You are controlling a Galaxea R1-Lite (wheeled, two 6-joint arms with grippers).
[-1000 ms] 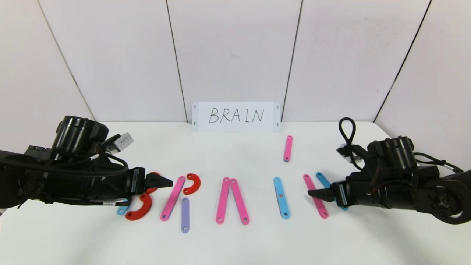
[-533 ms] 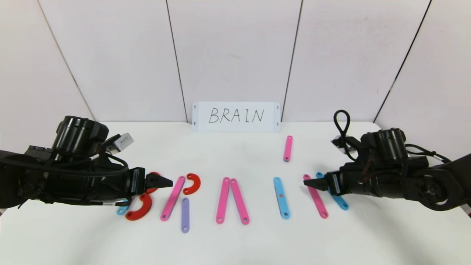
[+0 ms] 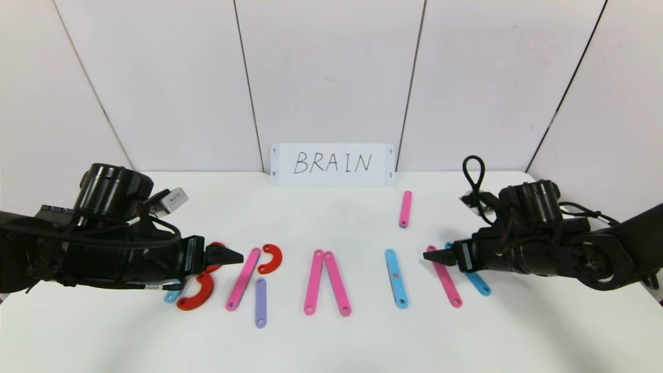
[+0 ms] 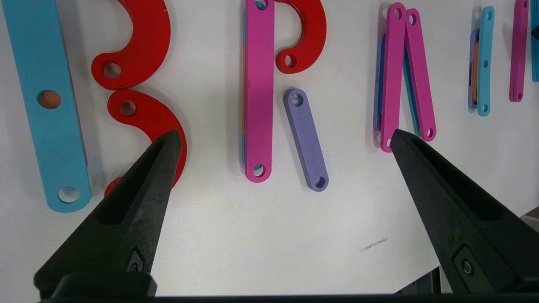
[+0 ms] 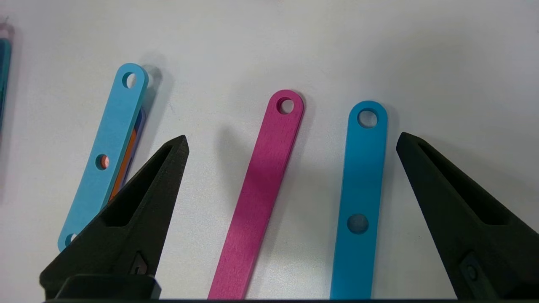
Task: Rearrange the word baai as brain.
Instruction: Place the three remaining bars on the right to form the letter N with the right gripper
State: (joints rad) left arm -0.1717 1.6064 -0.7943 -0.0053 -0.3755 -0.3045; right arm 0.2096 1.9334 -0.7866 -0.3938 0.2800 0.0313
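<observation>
Flat pieces lie in a row on the white table. A blue bar [image 4: 44, 101] with two red arcs [image 4: 143, 46] lies at the left. Beside it are a pink bar [image 3: 242, 280], a red arc [image 3: 272, 257] and a purple bar [image 3: 260, 302]. Two pink bars [image 3: 314, 281] meet at their far ends. Then come a blue bar [image 3: 396, 278], a slanted pink bar [image 3: 444, 277] and a blue bar [image 3: 474, 282]. My left gripper [image 3: 235, 256] is open and empty, hovering by the red arcs. My right gripper [image 3: 430, 255] is open, above the slanted pink bar [image 5: 261, 185] and the blue bar [image 5: 360, 181].
A white card [image 3: 332, 165] reading BRAIN stands at the back of the table against the wall. A single pink bar [image 3: 405, 209] lies apart, behind the row at the right. Bare table lies in front of the row.
My right gripper has moved left and towards the far end of the slanted pink bar, staying open. My left arm and the pieces have not moved.
</observation>
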